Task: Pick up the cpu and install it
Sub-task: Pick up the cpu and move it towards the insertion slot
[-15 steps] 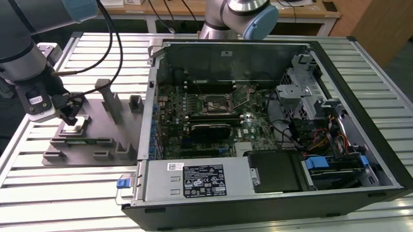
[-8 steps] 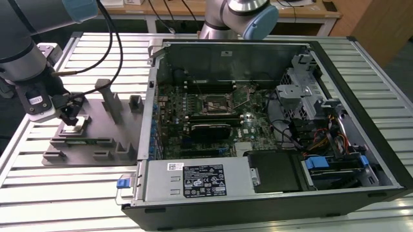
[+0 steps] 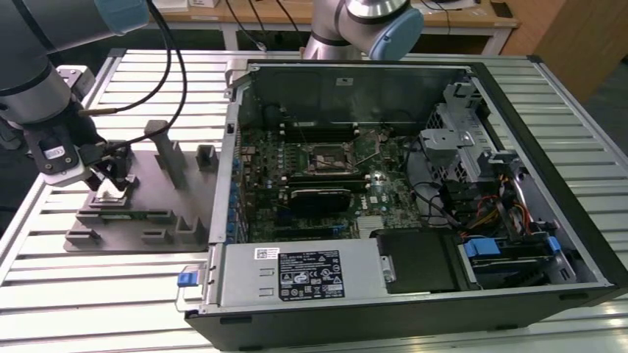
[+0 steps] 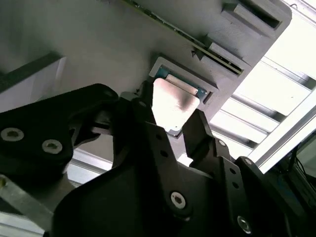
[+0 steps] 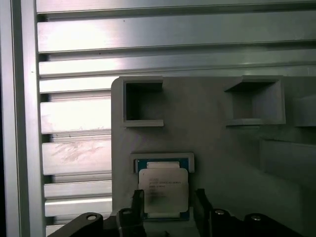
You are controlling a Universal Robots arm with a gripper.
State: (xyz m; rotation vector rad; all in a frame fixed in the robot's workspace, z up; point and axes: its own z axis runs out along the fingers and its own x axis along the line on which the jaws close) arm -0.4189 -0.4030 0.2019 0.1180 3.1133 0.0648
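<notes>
- The jaws stand parted just wider than the cpu (image 5: 163, 190), one beside each opposite edge. No squeeze shows.
- The cpu lies flat in a shallow pocket of the grey fixture (image 5: 222, 143) on the desk (image 5: 74, 113), at the exterior view's left.
- It is probably light, stiff, slick on top and fragile, so its thin edges look like the place to hold it.
- The gripper (image 3: 111, 187) points down over it.
</notes>
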